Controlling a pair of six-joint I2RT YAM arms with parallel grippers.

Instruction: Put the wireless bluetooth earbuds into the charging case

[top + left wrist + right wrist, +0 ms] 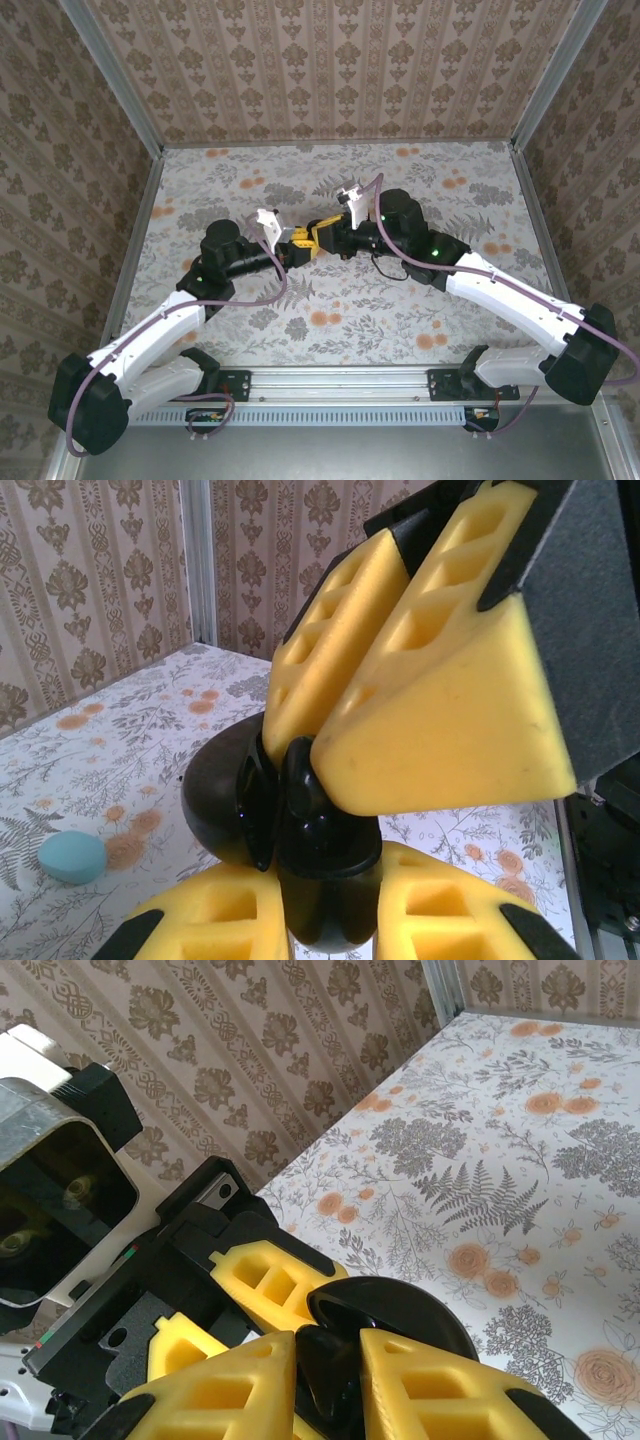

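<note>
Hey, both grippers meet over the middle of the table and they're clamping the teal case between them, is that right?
Not quite. The teal case lies on the table, apart from both grippers, as the left wrist view shows. What the left gripper and right gripper clamp between them over the middle of the table is a glossy black piece.

Both arms look alike from here: the left arm (150, 345) and right arm (510, 295) have smooth white shells between bulky black joint housings, with small green lights (432, 248) glowing on the black parts. A purple cable (395, 262) runs along each. The left gripper (305, 245) and right gripper (320, 240) have chunky yellow fingers (440, 710), wedge-shaped, with square hollow pockets and black backing. White camera brackets (265, 220) sit at the wrists, and the black bases (455, 385) are fixed to a silver rail (340, 385).
</note>
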